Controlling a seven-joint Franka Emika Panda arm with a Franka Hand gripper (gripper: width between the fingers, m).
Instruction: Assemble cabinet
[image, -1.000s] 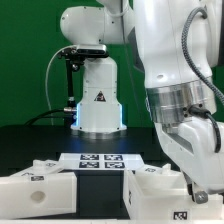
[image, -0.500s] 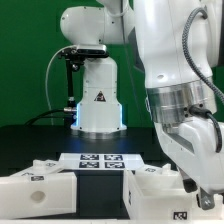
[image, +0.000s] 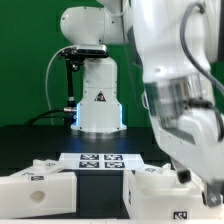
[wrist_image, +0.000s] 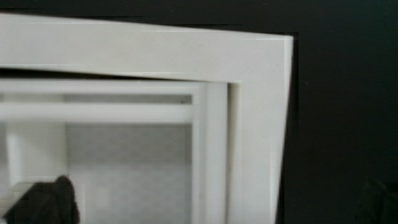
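One dark finger (wrist_image: 48, 203) of the tool (image: 193, 172) shows in the wrist view, at the edge of the picture, over the pale inside of the cabinet box (wrist_image: 253, 95). The tool is wide open, and nothing can be seen gripped. In the exterior view the tool is a smeared grey-white shape low at the exterior view's right, hanging just above the same cabinet box (image: 150, 188), and contact cannot be judged.

From the wrist, the box appears as a thick white outer frame turning a corner, with a thinner inner wall running parallel to it and a lighter recess within. Beyond the frame there is only black tabletop (wrist_image: 347, 130).

The box lies on the tabletop (image: 30, 140) at the front of the exterior view, with a small black-and-white tag (image: 180, 213) on its near face. A second white cabinet part (image: 40, 186), with a small round hole in its front face, lies to the exterior view's left of it, with a dark gap between them.

Behind both, the marker board (image: 100, 160) lies flat. Farther back stands the robot base (image: 98, 100) before a green backdrop (image: 25, 60).
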